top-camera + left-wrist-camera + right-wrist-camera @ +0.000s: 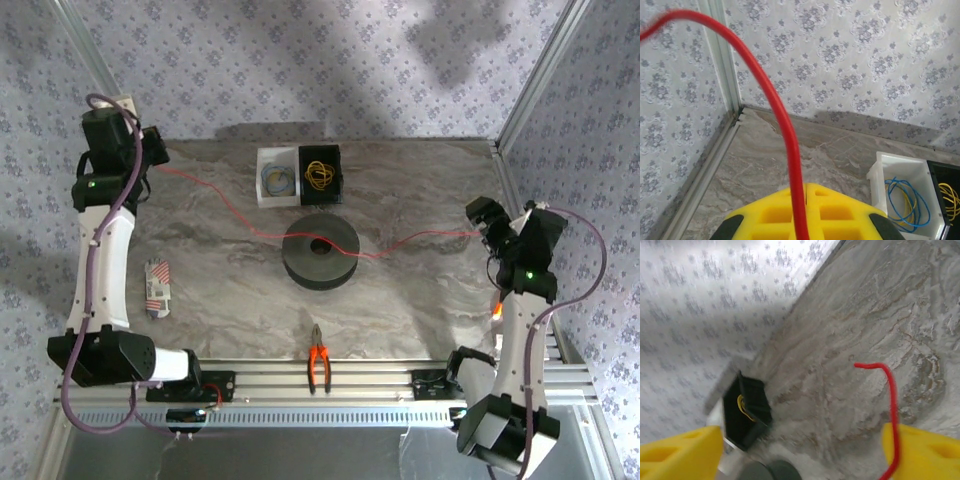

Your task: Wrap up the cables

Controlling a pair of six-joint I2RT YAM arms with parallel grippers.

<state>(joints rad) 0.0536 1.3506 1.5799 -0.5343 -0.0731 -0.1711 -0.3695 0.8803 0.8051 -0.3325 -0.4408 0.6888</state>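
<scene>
Red cable (240, 222) is clamped in the closed left pincer (801, 200), left of the spool (320, 255), and strung across it. Right pincer (800, 442) is spread wide with nothing clamped. The free end right of the spool should be gripped and slack taken up.

Thin red cable (786, 125), strung out loose.
It runs slack over the table (420, 290) from ten o'clock through centre to three o'clock.

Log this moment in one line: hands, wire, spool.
left hand shut on wire | right hand open, wire end loose | spool mid-table, wire off both sides
</scene>
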